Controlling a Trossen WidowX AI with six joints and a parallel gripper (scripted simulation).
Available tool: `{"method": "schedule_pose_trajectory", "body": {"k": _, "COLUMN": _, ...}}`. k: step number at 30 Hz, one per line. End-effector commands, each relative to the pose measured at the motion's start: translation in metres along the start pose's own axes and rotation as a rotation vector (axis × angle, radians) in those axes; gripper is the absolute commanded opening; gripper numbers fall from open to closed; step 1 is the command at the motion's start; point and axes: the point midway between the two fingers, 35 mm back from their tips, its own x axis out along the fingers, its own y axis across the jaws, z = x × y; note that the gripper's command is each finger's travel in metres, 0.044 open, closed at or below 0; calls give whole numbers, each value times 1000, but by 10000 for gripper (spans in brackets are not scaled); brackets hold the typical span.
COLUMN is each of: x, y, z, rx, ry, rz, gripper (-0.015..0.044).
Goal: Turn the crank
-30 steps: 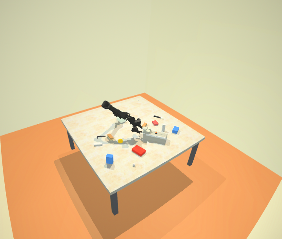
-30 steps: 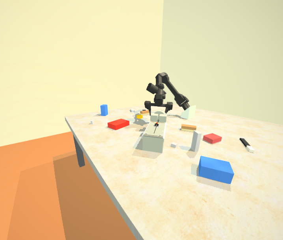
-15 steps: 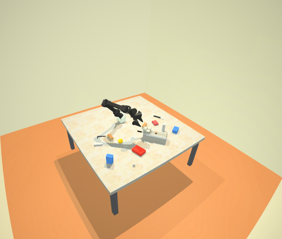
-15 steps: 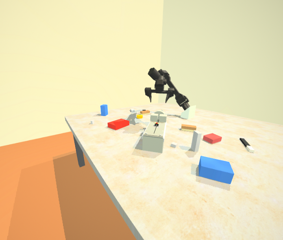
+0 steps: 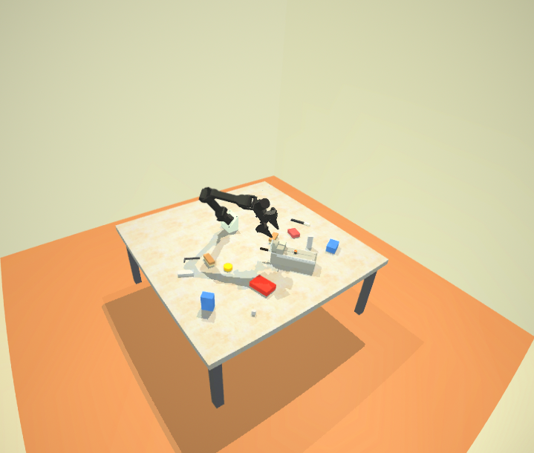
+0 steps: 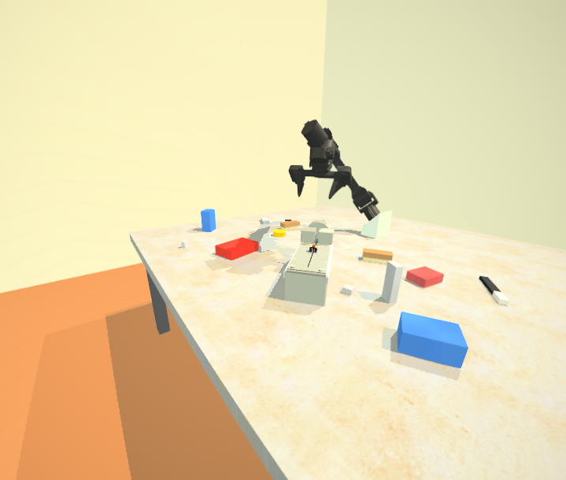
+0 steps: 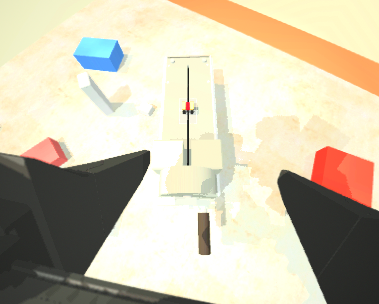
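Pale, plain walls and an orange floor surround the table (image 5: pixel 169 292) (image 6: pixel 355 413) (image 7: pixel 32 107), whose top is mottled cream like polished stone. My fingers (image 5: pixel 270 232) (image 6: pixel 315 197) are released and spread wide, with nothing between them, raised above the machine (image 5: pixel 292 263) (image 6: pixel 305 287) (image 7: pixel 176 80) and apart from it. I judge that they stand off like this so the handle (image 5: pixel 264 249) (image 7: pixel 204 233) is free and my wrist camera can look down the slide.

The machine sits on the table, between the larger red block (image 5: pixel 262 285) (image 6: pixel 236 248) (image 7: pixel 337 170) and the upright grey block (image 5: pixel 310 242) (image 6: pixel 391 282) (image 7: pixel 96 94). The handle juts out at its crank end, a slim dark brown cylinder. The body is a long, smooth, grey-green box with a thin black slot along its top. The red pointer (image 5: pixel 295 252) (image 6: pixel 313 246) (image 7: pixel 188 106) rides over that slot, apparently about level with the brass marks, though I cannot tell whether it is exact. If it is, I reckon the job is done; otherwise the handle wants a small correcting turn.
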Motion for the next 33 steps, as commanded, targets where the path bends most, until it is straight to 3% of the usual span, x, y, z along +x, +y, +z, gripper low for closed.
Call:
{"method": "schedule_pose_trajectory", "body": {"k": 1, "x": 11, "y": 5, "z": 18, "rx": 64, "ry": 3, "rz": -66, "gripper": 440}}
{"method": "schedule_pose_trajectory", "body": {"k": 17, "x": 55, "y": 42, "z": 64, "rx": 290, "ry": -18, "rz": -294, "gripper": 440}}
{"method": "schedule_pose_trajectory", "body": {"k": 27, "x": 95, "y": 42, "z": 29, "rx": 289, "ry": -18, "rz": -296, "gripper": 440}}
{"method": "schedule_pose_trajectory", "body": {"k": 33, "x": 95, "y": 42, "z": 29, "rx": 289, "ry": -18, "rz": -296, "gripper": 440}}
